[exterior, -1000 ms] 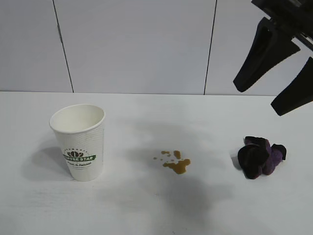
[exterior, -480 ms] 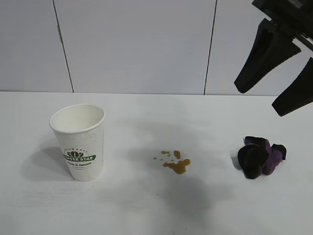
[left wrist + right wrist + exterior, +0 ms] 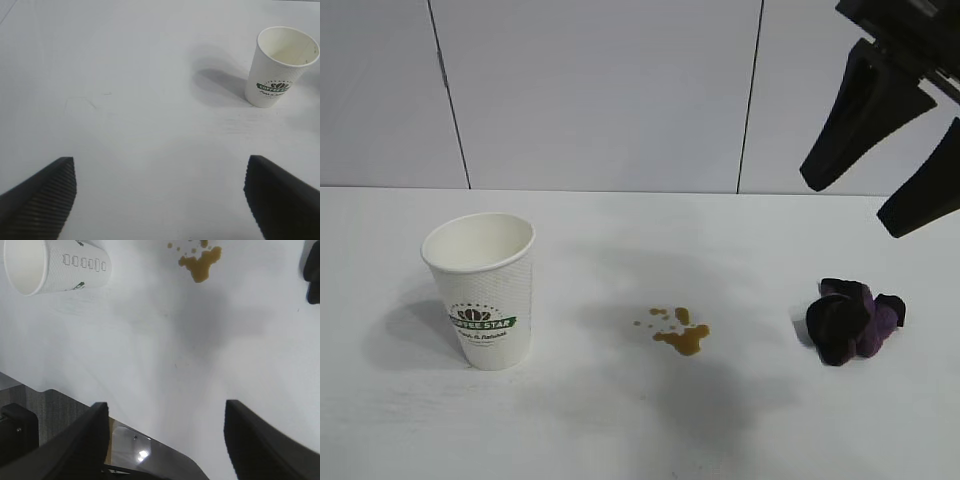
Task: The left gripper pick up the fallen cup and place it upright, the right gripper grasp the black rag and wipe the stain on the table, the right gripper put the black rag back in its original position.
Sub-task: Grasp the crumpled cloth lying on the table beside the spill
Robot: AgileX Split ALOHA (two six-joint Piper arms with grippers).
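The white paper cup [image 3: 485, 290] with its green banner stands upright on the left of the white table [image 3: 620, 430]. A brown stain [image 3: 682, 335] with small droplets lies in the middle. The black and purple rag [image 3: 852, 320] sits bunched at the right. My right gripper [image 3: 850, 205] hangs open and empty high above the rag, clear of it. Its wrist view shows the gripper [image 3: 166, 407], the stain [image 3: 201, 265], the cup [image 3: 50, 262] and an edge of the rag [image 3: 313, 275]. My left gripper [image 3: 160, 172] is wide open and empty over bare table, well away from the cup [image 3: 280, 67].
A pale panelled wall [image 3: 600, 90] closes off the back of the table. The right wrist view shows the table's edge [image 3: 150, 440] with dark equipment [image 3: 20, 430] below it.
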